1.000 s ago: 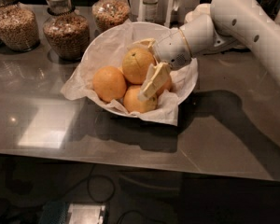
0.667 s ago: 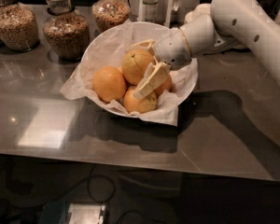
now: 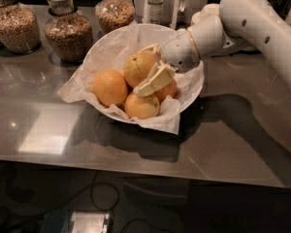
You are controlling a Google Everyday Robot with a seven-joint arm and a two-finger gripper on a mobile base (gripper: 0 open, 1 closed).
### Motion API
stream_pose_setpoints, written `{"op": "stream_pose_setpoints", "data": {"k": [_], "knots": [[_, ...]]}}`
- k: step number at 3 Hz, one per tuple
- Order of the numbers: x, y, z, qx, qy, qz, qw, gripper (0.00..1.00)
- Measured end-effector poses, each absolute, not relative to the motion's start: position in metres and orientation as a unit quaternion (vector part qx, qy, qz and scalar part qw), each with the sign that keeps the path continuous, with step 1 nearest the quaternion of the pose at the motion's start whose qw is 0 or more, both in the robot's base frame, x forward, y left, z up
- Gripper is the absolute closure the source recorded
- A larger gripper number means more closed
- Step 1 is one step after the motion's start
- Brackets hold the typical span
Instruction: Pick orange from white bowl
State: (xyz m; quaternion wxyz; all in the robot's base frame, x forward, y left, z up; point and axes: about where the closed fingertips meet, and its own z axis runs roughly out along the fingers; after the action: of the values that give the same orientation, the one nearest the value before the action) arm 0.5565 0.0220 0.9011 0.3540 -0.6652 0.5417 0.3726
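Observation:
The white bowl (image 3: 191, 93), lined with crumpled white paper, stands mid-table and holds several round fruits. The orange (image 3: 136, 67), the palest and largest, lies at the back of the pile. Three deeper-orange fruits lie around it: one at the left (image 3: 109, 87), one in front (image 3: 141, 106), and one at the right (image 3: 168, 91), partly hidden. My gripper (image 3: 141, 71) reaches in from the right. One finger (image 3: 154, 80) lies against the orange's front right side. The other (image 3: 149, 48) lies behind its top. The jaws are closing on the orange, which still rests in the bowl.
Three glass jars of grain (image 3: 68, 30) stand along the back left. A bottle (image 3: 155, 4) and a white stand are behind the bowl. My white arm (image 3: 262, 28) crosses the right side of the table. A dark floor with cables lies past the front edge.
The front finger has swung left, in against the orange. The back finger has stayed put, and the fruits have shifted slightly left.

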Motion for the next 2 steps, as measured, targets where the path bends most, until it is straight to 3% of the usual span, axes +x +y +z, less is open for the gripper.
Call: {"op": "stream_pose_setpoints", "data": {"k": [1,2], "knots": [[0.5565,0.0220,0.9011,-0.665,0.542,0.373,0.354,0.89],[0.5564,0.0221,0.9011,-0.665,0.542,0.373,0.354,1.00]]}}
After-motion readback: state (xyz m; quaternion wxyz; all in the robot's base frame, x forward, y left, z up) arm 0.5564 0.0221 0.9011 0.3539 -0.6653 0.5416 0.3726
